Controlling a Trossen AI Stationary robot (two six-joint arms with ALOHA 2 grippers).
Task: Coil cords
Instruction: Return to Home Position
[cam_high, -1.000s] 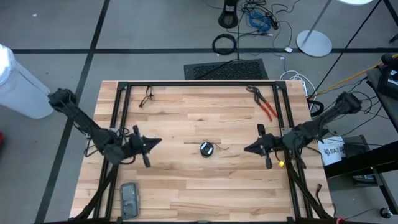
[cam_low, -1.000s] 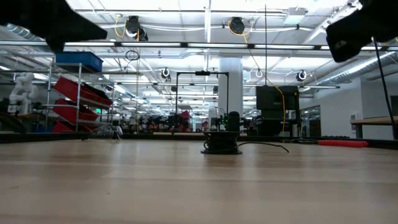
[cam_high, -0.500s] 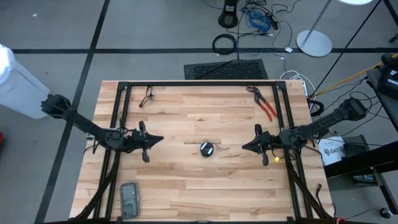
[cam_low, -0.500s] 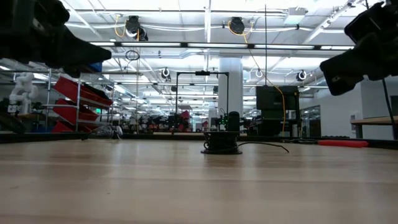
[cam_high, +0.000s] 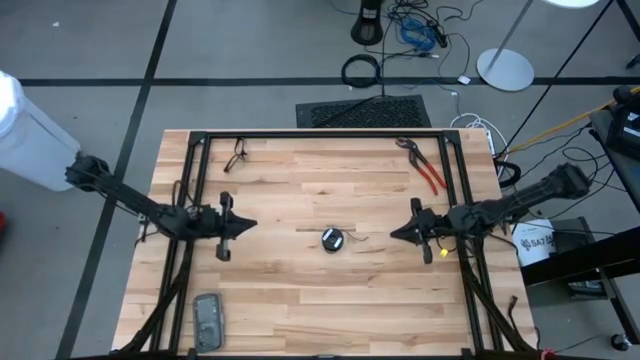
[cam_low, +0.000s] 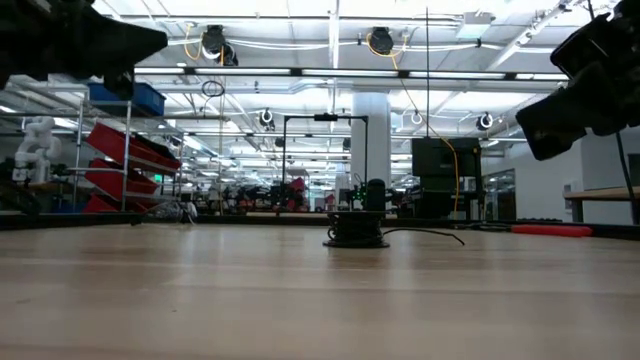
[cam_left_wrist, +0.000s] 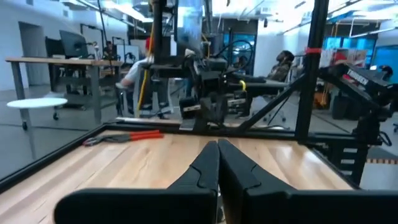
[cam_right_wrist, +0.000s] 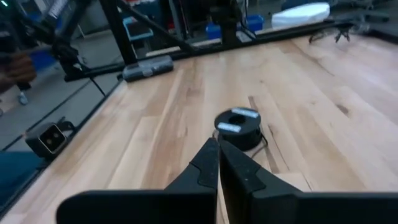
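Note:
The black cord (cam_high: 332, 239) lies wound in a small tight coil at the middle of the table, resting flat, with pale pieces on top (cam_right_wrist: 238, 118). A short loose tail (cam_high: 353, 236) runs toward the table's right. My left gripper (cam_high: 252, 224) is shut and hangs above the table left of the coil, pointing at it. My right gripper (cam_high: 392, 235) is shut, above the table right of the coil and pointing at it. In the right wrist view the coil (cam_right_wrist: 238, 129) lies just beyond my shut fingertips (cam_right_wrist: 217, 144). Neither gripper touches the cord.
Red-handled pliers (cam_high: 425, 168) lie at the far right of the table, a small black wire object (cam_high: 236, 155) at the far left, and a grey flat device (cam_high: 208, 322) at the near left. A black frame (cam_high: 320, 133) rims the tabletop. Bare wood surrounds the coil.
Both arms have stayed at their own sides. My right gripper has sunk toward the table. My left gripper has tipped up to about level and swung round to point across the table. Both stay shut, and the coil has not moved.

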